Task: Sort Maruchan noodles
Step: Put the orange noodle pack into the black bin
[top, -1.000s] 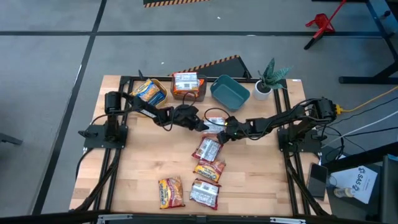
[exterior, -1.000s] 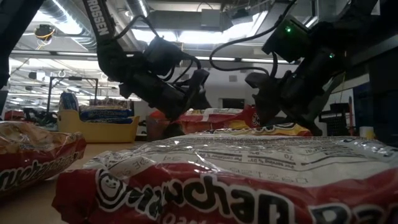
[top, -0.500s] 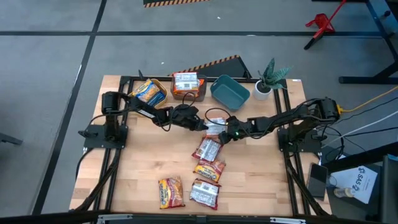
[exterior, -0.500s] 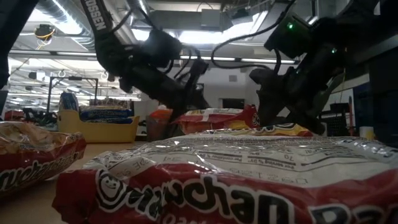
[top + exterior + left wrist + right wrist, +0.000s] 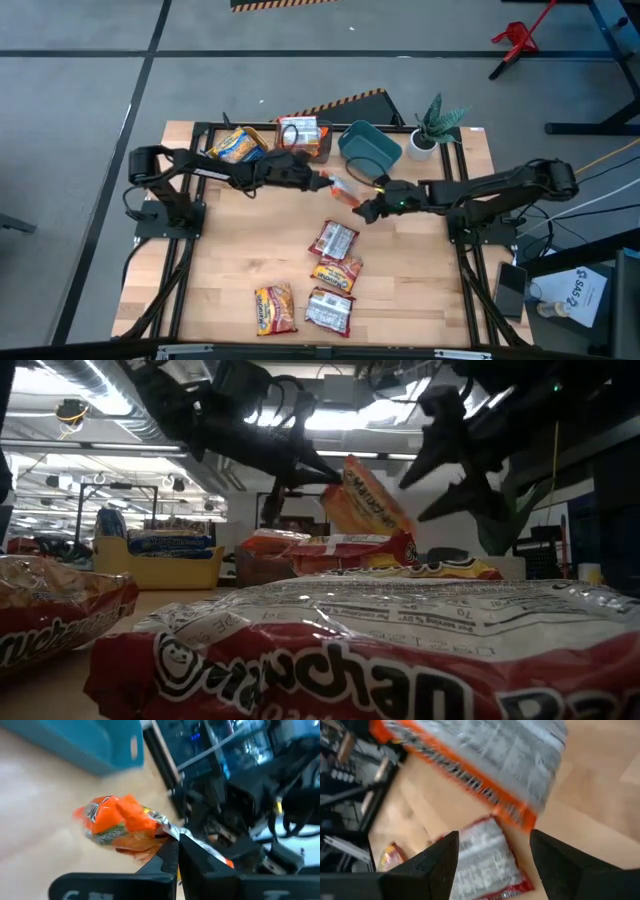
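My left gripper (image 5: 320, 182) is shut on an orange-and-silver Maruchan packet (image 5: 345, 190), held up above mid-table; the packet also shows in the low view (image 5: 365, 495) and in the left wrist view (image 5: 117, 820). My right gripper (image 5: 368, 210) is open and empty just right of that packet, which passes in front of its fingers in the right wrist view (image 5: 480, 755). Several red and orange packets (image 5: 333, 240) lie flat on the table nearer the front. The yellow bin (image 5: 237, 147) and the brown bin (image 5: 303, 137) each hold packets. My left gripper pinches the packet's crimped silver end edge (image 5: 167, 827) between its two shut fingers. The fingers come roughly level from the table's left. The packet is lifted clear of the table and sticks out tilted beyond the fingertips.
A teal bin (image 5: 370, 148) stands at the far edge right of the brown one, and a small potted plant (image 5: 432, 128) beside it. A red-silver packet (image 5: 480, 865) lies on the table below my right gripper. A large red packet (image 5: 350, 660) fills the low view's foreground.
My left gripper has risen, lifting the orange packet off the table, where it now hangs tilted in the air. My right gripper has risen beside it.
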